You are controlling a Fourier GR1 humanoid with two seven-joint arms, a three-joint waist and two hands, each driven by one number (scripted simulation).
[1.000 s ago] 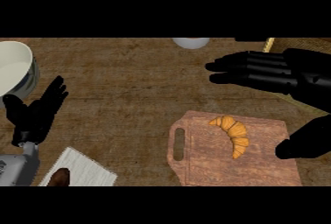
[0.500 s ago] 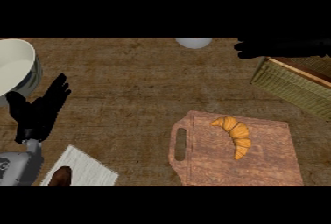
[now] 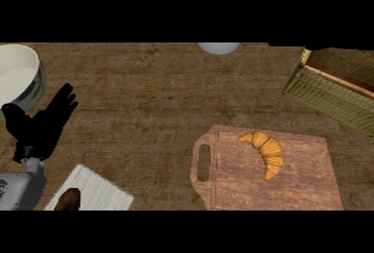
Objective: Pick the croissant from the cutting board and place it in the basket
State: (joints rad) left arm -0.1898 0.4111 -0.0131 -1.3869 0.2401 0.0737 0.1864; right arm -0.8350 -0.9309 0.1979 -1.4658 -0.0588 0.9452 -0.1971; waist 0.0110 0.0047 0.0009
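A counter point(image 3: 146, 99) seen from above. A cutting board point(image 3: 292, 190) lies at the near right, its handle slot on its left side. A croissant point(image 3: 264, 152) lies on the board, in its far half, near the middle. A basket point(image 3: 336, 86) sits behind the board at the far right, apart from it and cut off by the right edge. A bowl point(image 3: 16, 79) stands at the far left, partly out of view. The left hand point(image 3: 40, 126) rests at the left edge, just in front of the bowl. A flat sheet point(image 3: 99, 190) lies at the near left, well left of the board, with a small item point(image 3: 70, 199) on its near end. A round object point(image 3: 217, 47) sits at the far edge, centre.
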